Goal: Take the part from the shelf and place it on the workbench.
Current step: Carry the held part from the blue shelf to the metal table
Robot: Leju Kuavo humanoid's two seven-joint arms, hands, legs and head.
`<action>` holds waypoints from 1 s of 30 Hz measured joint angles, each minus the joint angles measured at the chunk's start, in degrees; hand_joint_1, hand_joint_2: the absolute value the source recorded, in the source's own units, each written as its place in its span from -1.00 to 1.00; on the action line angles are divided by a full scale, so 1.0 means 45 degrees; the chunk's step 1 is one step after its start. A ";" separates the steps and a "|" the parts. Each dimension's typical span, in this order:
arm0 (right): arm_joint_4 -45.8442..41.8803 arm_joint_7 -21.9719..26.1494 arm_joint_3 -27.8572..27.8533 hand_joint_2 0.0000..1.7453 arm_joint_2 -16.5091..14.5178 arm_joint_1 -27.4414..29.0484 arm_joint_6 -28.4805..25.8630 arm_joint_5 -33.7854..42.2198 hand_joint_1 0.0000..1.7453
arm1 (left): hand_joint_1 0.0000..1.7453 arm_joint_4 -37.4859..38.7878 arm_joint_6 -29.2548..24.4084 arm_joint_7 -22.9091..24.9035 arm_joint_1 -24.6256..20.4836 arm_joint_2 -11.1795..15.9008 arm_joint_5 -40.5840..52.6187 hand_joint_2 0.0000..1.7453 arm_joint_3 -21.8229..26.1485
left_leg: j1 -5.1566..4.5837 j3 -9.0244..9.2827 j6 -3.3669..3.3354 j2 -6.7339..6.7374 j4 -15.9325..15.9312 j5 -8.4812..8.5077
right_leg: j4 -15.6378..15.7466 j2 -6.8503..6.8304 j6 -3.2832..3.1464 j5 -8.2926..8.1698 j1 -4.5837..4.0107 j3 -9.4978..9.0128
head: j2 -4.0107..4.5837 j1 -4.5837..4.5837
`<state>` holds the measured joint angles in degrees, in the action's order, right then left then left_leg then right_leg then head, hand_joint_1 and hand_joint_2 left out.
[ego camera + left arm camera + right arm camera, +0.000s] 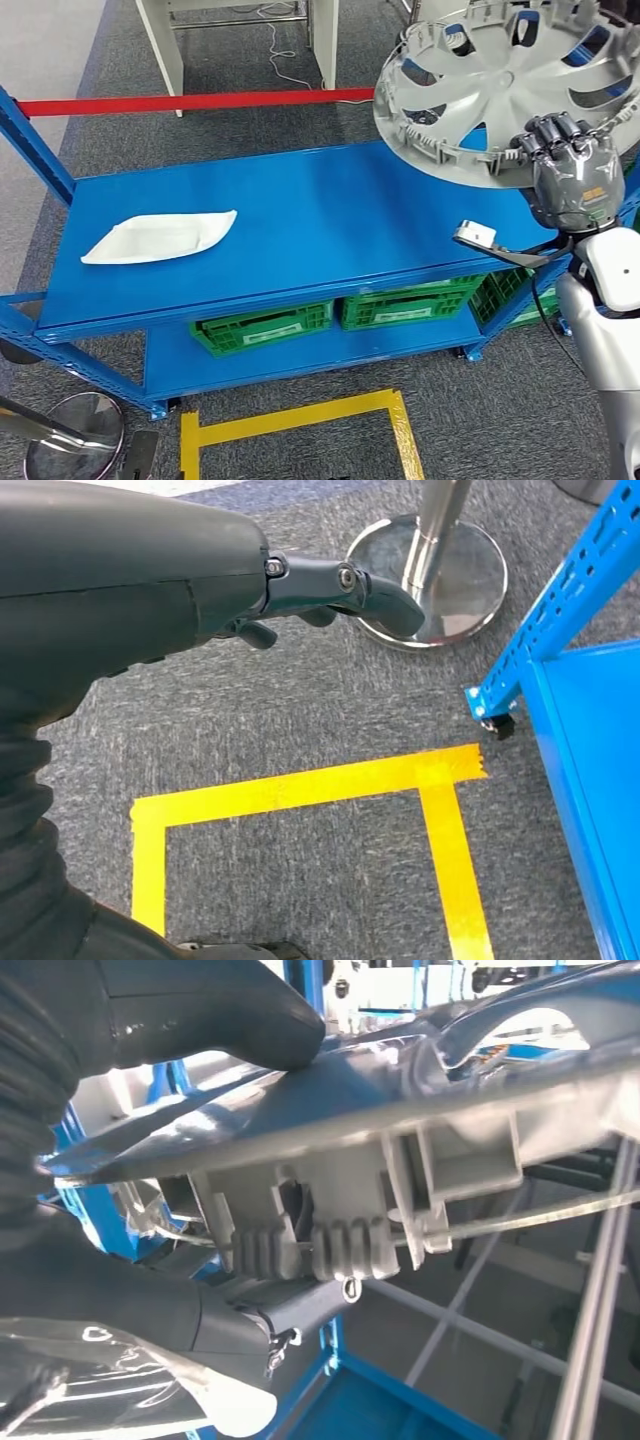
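1. The blue workbench (302, 215) fills the middle of my head view, with a white tray (162, 238) lying flat on it at about nine o'clock and green crates (264, 327) on the shelf beneath.
2. The hubcap (513, 80) is up at one o'clock, held tilted in the air above the bench's right end, touching nothing but my hand.
3. I judge it light, stiff plastic with thin spokes and small clips under the rim. It looks wide and awkward, so it may swing or slip. The rim seems the best place to take hold (not the spokes, which could crack).
4. My right hand (577, 175) grips that rim at the near edge, fingers (555, 130) curled over the top; the right wrist view shows the thumb (219, 1005) pressing one face and the clips just beside it.
5. My left hand (226, 580) hangs over the carpet and yellow floor tape (317, 785), holding nothing, fingers loosely extended.
6. Writing: an orange label (595, 193) on the right hand, too small to read.
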<state>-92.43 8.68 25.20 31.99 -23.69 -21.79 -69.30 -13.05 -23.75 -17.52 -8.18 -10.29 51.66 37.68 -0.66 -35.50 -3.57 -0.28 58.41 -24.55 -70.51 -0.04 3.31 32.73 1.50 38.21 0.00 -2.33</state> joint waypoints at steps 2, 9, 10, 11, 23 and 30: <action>-0.0001 0.0027 0.0120 1.00 0.0023 -0.0098 0.0010 0.0009 1.00 | -1.00 0.0000 -0.0111 0.0016 -0.0032 -0.0034 -0.0009 1.00 0.0027 | 0.0033 -0.0118 0.0098 -0.0017 0.0129 0.0024 | 0.1660 -0.0007 0.0082 -0.0541 0.0036 -0.0988 | 0.0000 -0.0013; 0.0008 0.0014 0.0446 1.00 0.0045 -0.0273 0.0025 -0.0006 1.00 | -1.00 0.0000 -0.0286 0.0047 -0.0030 -0.0041 0.0060 1.00 0.0072 | 0.0019 -0.0640 0.0635 -0.0082 0.0838 -0.0384 | 0.2473 -0.0005 -0.0541 -0.0991 0.0039 -0.1101 | -0.0001 0.0015; 0.0010 0.0011 0.0476 1.00 0.0045 -0.0287 0.0028 -0.0010 1.00 | -1.00 0.0000 -0.0289 0.0054 -0.0036 -0.0045 0.0080 1.00 0.0074 | 0.0049 -0.0835 0.0714 -0.0068 0.1478 -0.0938 | 0.2474 -0.0024 -0.0630 -0.1079 0.0036 -0.0987 | -0.0001 0.0059; 0.0015 0.0007 0.0504 1.00 0.0045 -0.0286 0.0030 -0.0011 1.00 | -1.00 0.0000 -0.0291 0.0069 -0.0039 -0.0052 0.0092 1.00 0.0074 | 0.0072 -0.1064 0.0774 -0.0058 0.2325 -0.1522 | 0.2468 -0.0034 -0.0684 -0.1172 0.0021 -0.0858 | 0.0000 0.0099; 0.0099 0.0006 0.0776 1.00 0.0034 -0.0305 0.0033 -0.0029 1.00 | -1.00 -0.0001 -0.0325 0.0198 -0.0138 -0.0131 0.0168 1.00 0.0075 | -0.0147 0.1302 0.0072 -0.0012 -0.0405 -0.0895 | 0.2597 -0.0074 -0.0317 -0.2096 -0.0056 0.0115 | 0.0000 0.0111; 0.0206 0.0022 0.1167 1.00 -0.0105 -0.0270 -0.0008 -0.0315 1.00 | -1.00 0.0000 -0.0323 0.0238 -0.0183 -0.0264 0.0225 1.00 0.0089 | -0.0029 0.0346 0.0047 0.0061 -0.0452 -0.0033 | -0.0542 -0.0026 0.0010 -0.0271 -0.0004 0.0547 | 0.0000 -0.0007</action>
<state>-91.50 8.78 30.45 31.52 -24.90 -21.83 -70.72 -13.05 -25.20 -16.45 -9.00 -11.48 52.68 38.07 -0.79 -33.94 -3.36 -0.01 56.37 -24.70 -72.94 -0.15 3.36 31.51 1.49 40.67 0.00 -2.37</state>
